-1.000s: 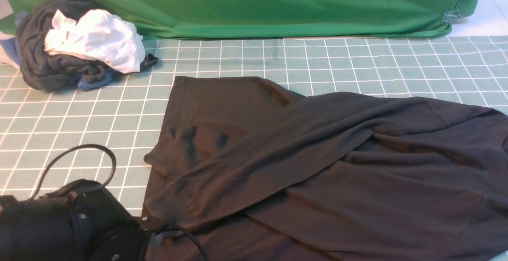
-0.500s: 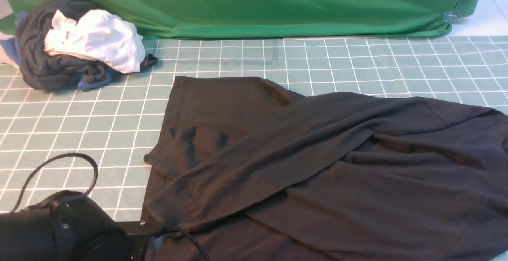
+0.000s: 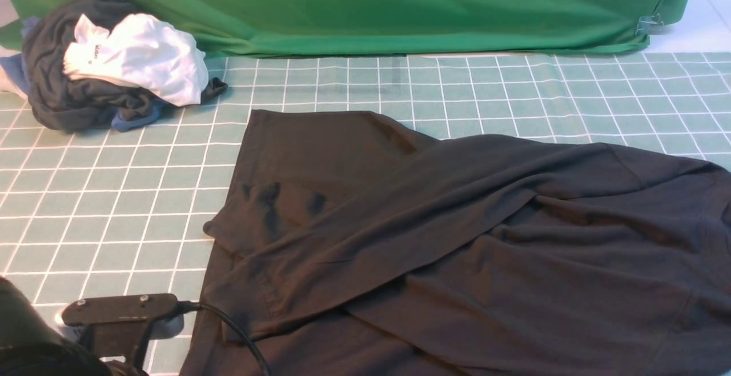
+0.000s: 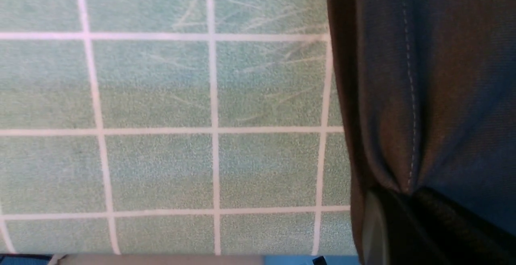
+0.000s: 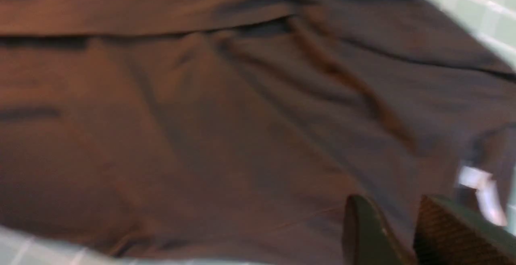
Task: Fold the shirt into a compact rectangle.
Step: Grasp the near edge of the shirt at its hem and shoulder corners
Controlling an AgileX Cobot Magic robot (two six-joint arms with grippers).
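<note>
One set of fingers meets one shirt [image 3: 457, 239], which lies spread across the counter [image 3: 114, 193] from centre toward 4 o'clock. Left fingers [image 4: 403, 232] are closed, pinching its stitched hem at 7 o'clock. Right fingers [image 5: 363, 232] stand narrowly parted over cloth beside the white label [image 5: 471, 178]; they do not grip it.

Bare grid mat [image 3: 108, 193] free at left-centre and in the upper-right strip. Clothes pile [image 3: 108, 62] blocks upper left, shirt [image 3: 457, 239] covers centre to right edge, green drape [image 3: 365, 4] walls off the top.
</note>
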